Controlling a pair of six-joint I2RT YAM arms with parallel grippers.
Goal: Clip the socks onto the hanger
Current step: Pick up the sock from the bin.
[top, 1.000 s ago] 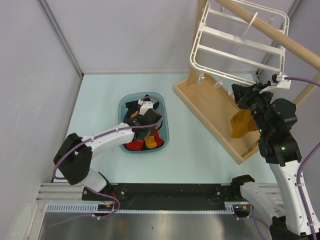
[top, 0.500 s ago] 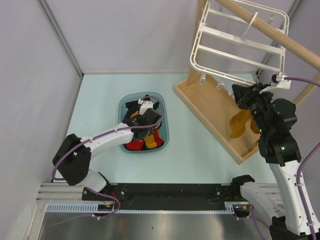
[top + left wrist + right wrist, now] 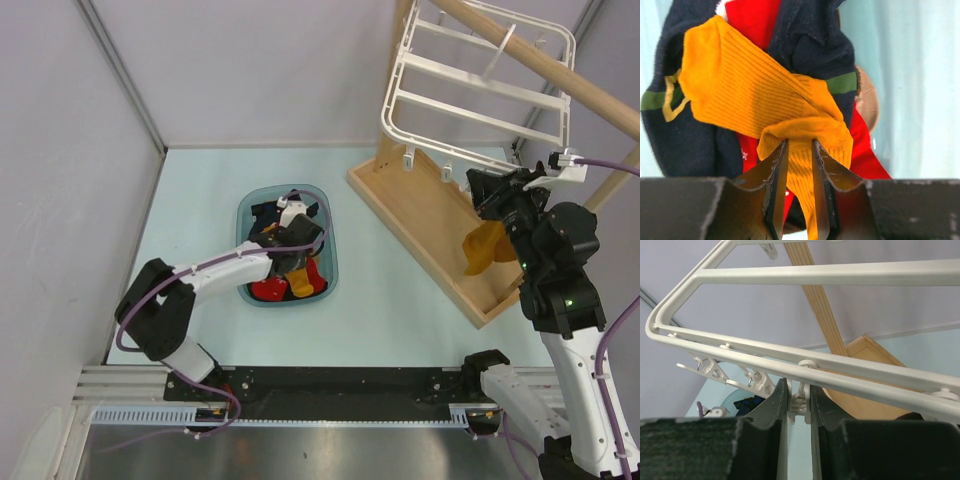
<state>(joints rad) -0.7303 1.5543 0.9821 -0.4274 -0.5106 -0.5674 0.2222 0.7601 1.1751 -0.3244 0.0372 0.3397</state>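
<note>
From above, you see the left gripper reaching down into the translucent blue-green oval plastic basin, which sits on the pale blue table and holds a heap of navy, red and yellow socks. Your right gripper is raised to the lower edge of the large white plastic rectangular drying hanger. The hanger hangs tilted from the round rod of the light wooden rack. A mustard-yellow sock dangles just below that gripper, over the rack's base. You cannot tell from here what it hangs from. In the left wrist view, the left gripper has its jaws drawn close. They are still closing around a fold of a mustard-yellow ribbed sock, whose fabric fills the narrow gap between them. That sock lies draped across navy socks with green stripes and a red sock. In the right wrist view, the right gripper is clenched on a small white dangling clip that sits between its fingers, directly under the hanger's rounded outer rail. More small white clips hang along the same rail to the left. The rack's wooden post rises behind the hanger's bars.
</note>
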